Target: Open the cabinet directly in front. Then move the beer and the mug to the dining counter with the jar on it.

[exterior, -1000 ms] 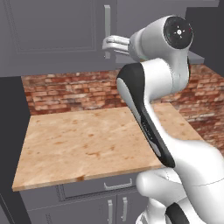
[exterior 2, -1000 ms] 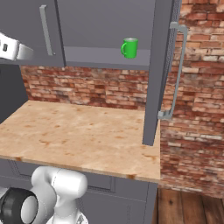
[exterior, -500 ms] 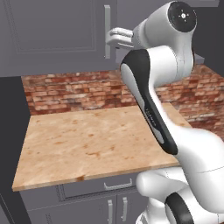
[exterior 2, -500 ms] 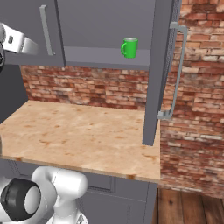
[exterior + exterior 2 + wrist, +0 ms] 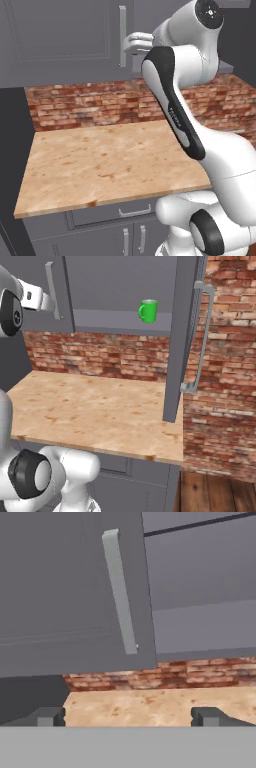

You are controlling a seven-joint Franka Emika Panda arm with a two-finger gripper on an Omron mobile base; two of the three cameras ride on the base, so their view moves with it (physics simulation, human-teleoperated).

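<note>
Mug (image 5: 148, 310) upright on cabinet (image 5: 125, 286) shelf, handle seemingly leftward; tool (image 5: 127, 716) gapes wide, empty.

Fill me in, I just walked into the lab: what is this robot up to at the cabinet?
The arm is working on the grey wall cabinet. Its right door already stands swung open, showing a green mug on the shelf inside. The left door is shut, and the open end effector faces its long silver handle without touching it. It holds nothing. The wooden counter lies below.
</note>
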